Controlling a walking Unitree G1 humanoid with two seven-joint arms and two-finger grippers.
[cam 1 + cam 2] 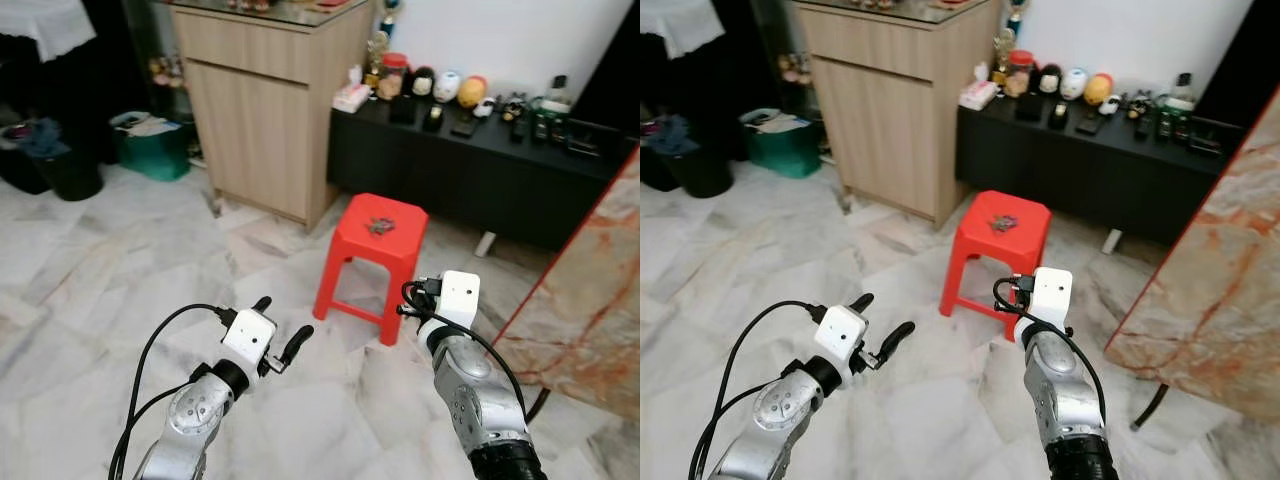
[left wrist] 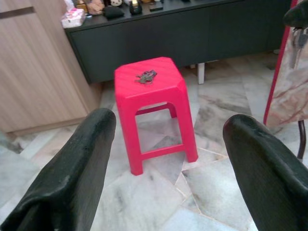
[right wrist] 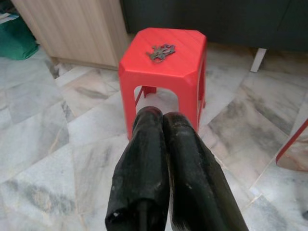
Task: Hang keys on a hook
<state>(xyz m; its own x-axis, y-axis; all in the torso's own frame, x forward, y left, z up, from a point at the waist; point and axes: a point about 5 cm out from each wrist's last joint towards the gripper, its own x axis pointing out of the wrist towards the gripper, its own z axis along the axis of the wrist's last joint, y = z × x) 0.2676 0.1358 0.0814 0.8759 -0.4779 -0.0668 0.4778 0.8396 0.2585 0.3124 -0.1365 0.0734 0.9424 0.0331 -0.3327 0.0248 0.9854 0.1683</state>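
Red stool (image 1: 372,255) | keys (image 1: 381,226) centred on top | marble floor (image 1: 120,290) around

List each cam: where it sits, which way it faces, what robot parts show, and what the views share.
Left eye view: head, forward-down at the red stool; both silver arms show.
Right eye view: same scene, stereo pair.
Left wrist view: along the open left gripper toward stool and keys.
Right wrist view: along the shut right gripper, same stool.
Shared: keys lying on the stool.
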